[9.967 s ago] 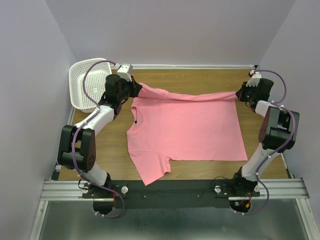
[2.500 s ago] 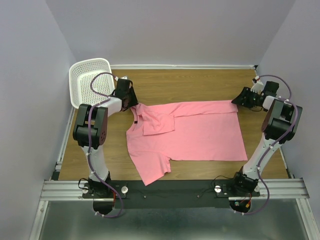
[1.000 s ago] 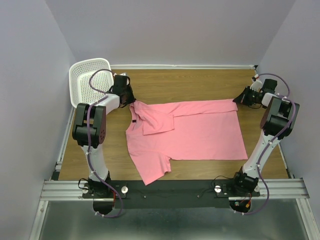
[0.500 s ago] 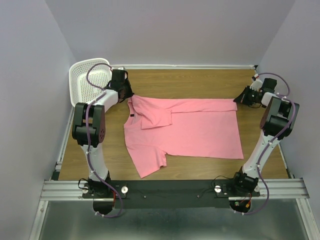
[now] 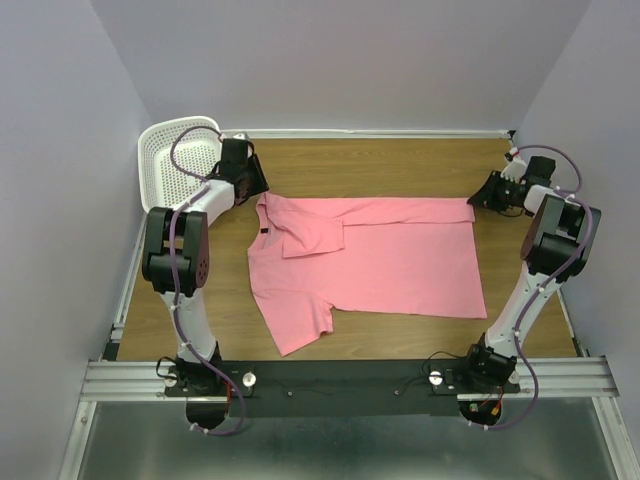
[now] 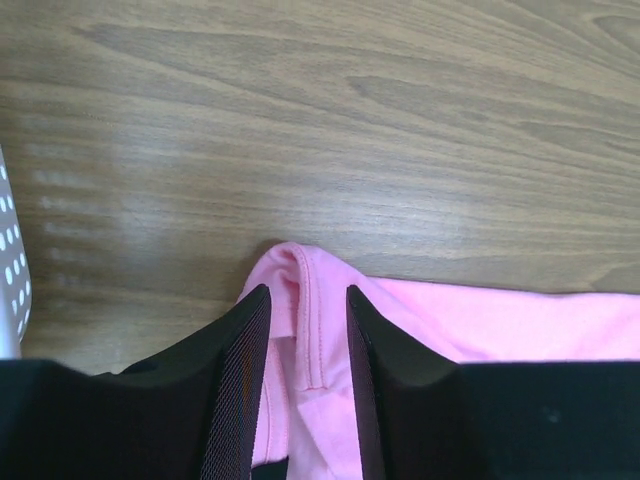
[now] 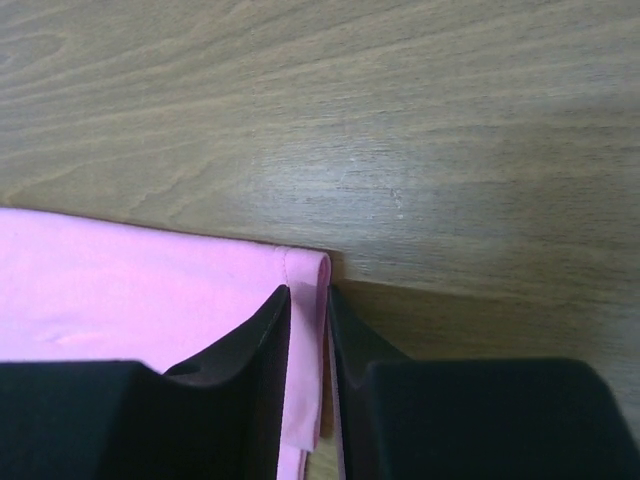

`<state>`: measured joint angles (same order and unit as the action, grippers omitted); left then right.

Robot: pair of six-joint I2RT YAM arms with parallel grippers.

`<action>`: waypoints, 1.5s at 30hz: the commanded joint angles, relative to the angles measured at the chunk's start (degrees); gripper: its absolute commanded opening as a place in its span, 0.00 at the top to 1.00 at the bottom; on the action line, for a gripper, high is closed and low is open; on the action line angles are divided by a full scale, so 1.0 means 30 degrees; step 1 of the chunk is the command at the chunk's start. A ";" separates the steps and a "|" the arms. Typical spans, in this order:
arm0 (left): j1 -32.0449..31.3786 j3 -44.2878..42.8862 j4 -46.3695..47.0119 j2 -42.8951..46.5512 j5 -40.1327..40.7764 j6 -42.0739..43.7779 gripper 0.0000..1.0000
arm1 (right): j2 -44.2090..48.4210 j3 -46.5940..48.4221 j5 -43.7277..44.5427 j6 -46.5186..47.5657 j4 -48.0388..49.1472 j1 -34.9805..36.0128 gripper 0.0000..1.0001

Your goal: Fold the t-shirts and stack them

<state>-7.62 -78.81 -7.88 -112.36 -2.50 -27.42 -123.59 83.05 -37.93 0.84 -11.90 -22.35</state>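
One salmon-pink t-shirt (image 5: 380, 255) lies flat on the wooden table, neck to the left. Its far edge is folded toward me, and one sleeve lies folded onto the chest. My left gripper (image 5: 252, 187) rests at the shirt's far left corner. In the left wrist view the t-shirt (image 6: 500, 325) has a seamed fold lying loose below the parted fingers of the left gripper (image 6: 307, 292), which is open. My right gripper (image 5: 483, 197) sits at the far right corner. There the folded hem of the t-shirt (image 7: 130, 290) runs through the narrow gap of the right gripper (image 7: 308, 292), also open.
A white perforated basket (image 5: 170, 160) leans at the far left corner of the table, just behind my left arm; its edge (image 6: 8, 290) shows in the left wrist view. Walls close the table in on the left, right and far sides.
Both grippers drew the shirt's far edge slightly away from me and leftward, then their jaws parted, leaving the fabric resting on the table.
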 commanded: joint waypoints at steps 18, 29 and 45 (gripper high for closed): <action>-0.0068 0.5556 0.2186 0.2795 -0.1568 -0.0850 0.59 | 0.0446 -0.0319 0.0164 0.0188 -0.0340 -0.0050 0.71; -0.0156 0.5234 0.2304 0.1975 -0.1949 -0.0792 0.59 | 0.0152 -0.0231 0.0193 0.0130 -0.0340 -0.0050 0.71; -0.0362 0.4589 0.2480 0.1358 -0.2008 -0.0850 0.77 | -0.0141 -0.0289 0.0193 0.0305 -0.0369 -0.0050 0.71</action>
<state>-8.38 -63.55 -1.37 -107.83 -8.16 -30.09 -122.85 82.63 -37.85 1.32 -12.12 -22.35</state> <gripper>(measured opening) 0.253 0.289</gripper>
